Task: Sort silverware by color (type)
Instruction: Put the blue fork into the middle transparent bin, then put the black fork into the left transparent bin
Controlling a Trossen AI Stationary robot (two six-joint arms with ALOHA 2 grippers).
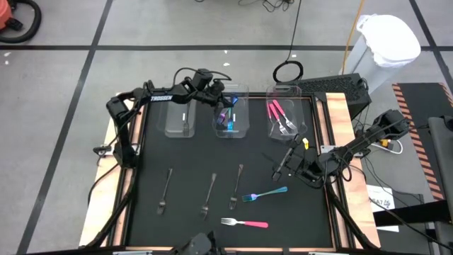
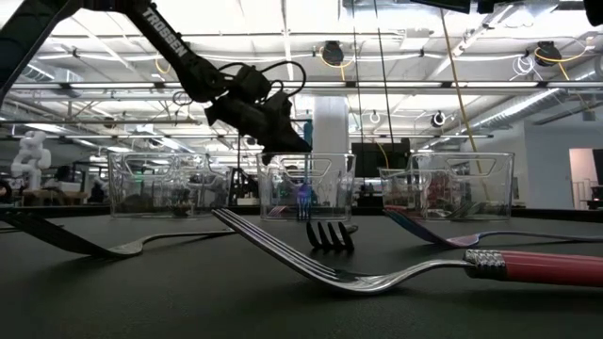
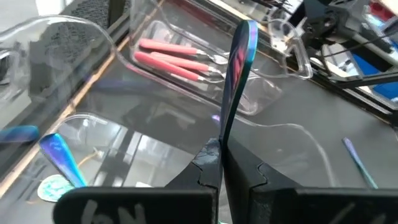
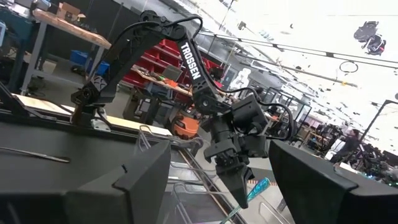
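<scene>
- The left claw [image 1: 225,103] hung over the middle bin [image 1: 231,113] at the far side of the desk [image 1: 191,156], its fingers [image 3: 208,168] clamped together on the handle of a blue fork [image 3: 236,74]; the fork stood roughly upright between them, which suited a drop straight down into the bin
- The middle bin already held blue-handled forks [image 1: 228,120], so the held fork was judged to belong there by color
- The right bin [image 1: 287,113] held pink-handled forks [image 1: 277,113]; the left bin [image 1: 182,113] showed no clear contents in the high view, and it was judged to be reserved for the dark forks
- The right claw [image 1: 283,166] waited low over the right part of the desk with its fingers apart and nothing between them, just far-right of the loose blue fork [image 1: 265,193]; this position was judged to prepare the next pick while keeping clear of the left arm
- Three dark forks [image 1: 205,195] lay side by side on the near-left part of the desk, well apart from the bins, not yet sorted
- A pink-handled fork [image 1: 244,223] lay nearest the front edge, just near of the loose blue fork
- Judged progress: roughly half done, with five forks left on the desk and one in hand
- Risk judged: a fork released too high could strike the bin rim and fall outside
</scene>
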